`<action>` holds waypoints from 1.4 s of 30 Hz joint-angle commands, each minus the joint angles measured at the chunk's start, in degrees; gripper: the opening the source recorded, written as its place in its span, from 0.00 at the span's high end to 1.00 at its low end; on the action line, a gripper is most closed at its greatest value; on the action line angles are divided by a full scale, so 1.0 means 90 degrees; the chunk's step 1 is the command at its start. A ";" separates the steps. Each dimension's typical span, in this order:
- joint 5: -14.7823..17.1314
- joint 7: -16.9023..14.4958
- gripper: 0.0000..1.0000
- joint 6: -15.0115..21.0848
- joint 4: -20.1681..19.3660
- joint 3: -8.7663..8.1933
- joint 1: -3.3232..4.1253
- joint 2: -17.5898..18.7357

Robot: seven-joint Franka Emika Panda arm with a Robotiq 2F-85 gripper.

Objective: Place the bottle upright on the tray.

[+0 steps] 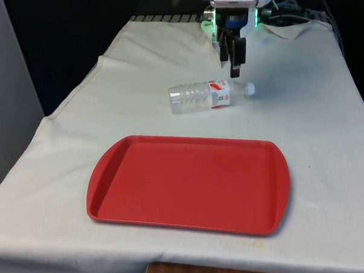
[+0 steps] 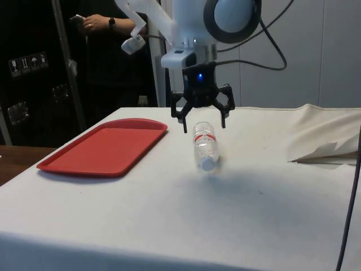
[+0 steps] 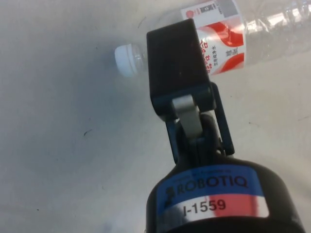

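A clear plastic bottle with a red-and-white label and a white cap lies on its side on the white cloth, just beyond the red tray. Its cap points to the front view's right. My gripper hangs a little above the bottle's cap end, open, with nothing held. In the side view the gripper has its fingertips spread either side of the bottle, just over it, and the tray lies to the left. In the wrist view a black finger covers the bottle's neck between the cap and the label.
The tray holds nothing. A person stands behind the table in the side view. A bunched fold of cloth rises near the robot's end. Open cloth surrounds the bottle.
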 commanded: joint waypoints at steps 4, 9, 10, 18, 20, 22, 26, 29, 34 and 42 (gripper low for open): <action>-0.0134 0.0127 0.00 0.0166 0.0000 -0.0032 0.0006 0.0095; -0.0064 0.0064 0.00 0.0127 0.0000 -0.0019 0.0000 0.0095; -0.0051 0.0057 0.00 0.0121 0.0000 -0.0013 0.0000 0.0095; -0.0013 0.0025 0.00 0.0083 0.0006 -0.0006 0.0000 0.0102; -0.0006 0.0025 0.00 0.0083 0.0013 -0.0006 0.0006 0.0121; -0.0038 0.0089 0.00 0.0064 0.0025 -0.0006 0.0013 0.0140; -0.0172 0.0267 0.00 0.0076 0.0045 -0.0013 0.0032 0.0178; -0.0318 0.0420 0.00 0.0102 0.0045 -0.0019 0.0032 0.0197; -0.0668 0.0777 0.00 0.0102 0.0051 -0.0019 0.0038 0.0204; -0.1299 0.1388 0.00 0.0057 0.0051 0.0013 0.0064 0.0191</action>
